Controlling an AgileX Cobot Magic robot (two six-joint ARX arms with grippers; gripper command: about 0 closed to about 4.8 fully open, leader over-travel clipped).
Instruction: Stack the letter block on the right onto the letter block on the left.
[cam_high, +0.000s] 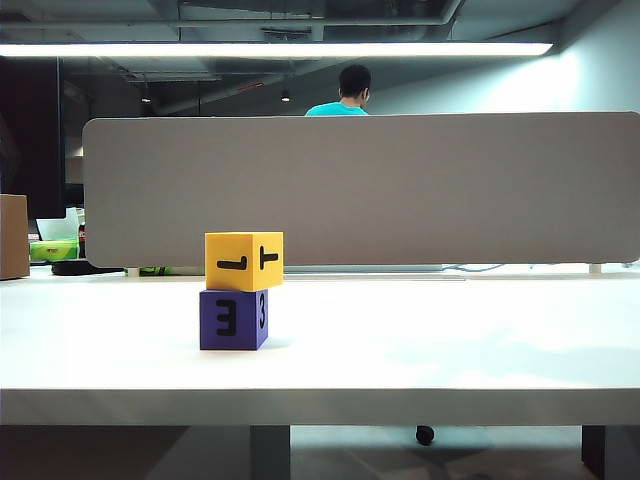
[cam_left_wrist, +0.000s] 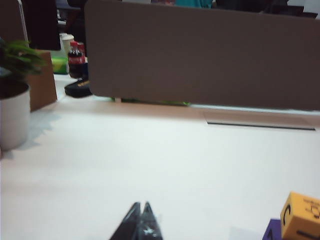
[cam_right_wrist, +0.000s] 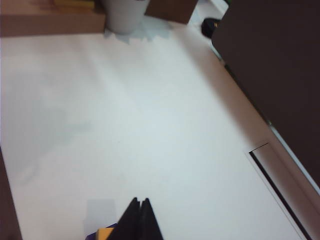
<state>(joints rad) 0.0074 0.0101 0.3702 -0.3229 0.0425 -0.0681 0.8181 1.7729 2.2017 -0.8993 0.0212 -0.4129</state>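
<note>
Stacking looks done: yellow letter block (cam_high: 243, 260) sitting on top of purple letter block (cam_high: 233, 319), left of centre on the white worktop (cam_high: 450, 340), upper block shifted slightly toward the right edge of the lower one but resting flat and upright. No arm visible in the exterior view, so both apparently pulled back clear of the stack. Left end effector (cam_left_wrist: 141, 210) seen from its own wrist camera with fingertips pressed together, holding nothing, poised above bare worktop, with the stack at the edge of that view, well off to one side. Right end effector (cam_right_wrist: 139, 205) likewise closed tip to tip and empty, hovering above the worktop, a sliver of yellow and purple showing just beside its fingers in the right wrist view. Nothing touching either block. Judged from this, the placing itself is complete and what remains is at most retreat of the arms to rest; stack appears stable, though the small overhang on top leaves a slight margin for concern. Grey divider panel (cam_high: 360, 190) standing behind the worktop, a white plant pot (cam_left_wrist: 14, 117) far off to the side, neither in the way.
</note>
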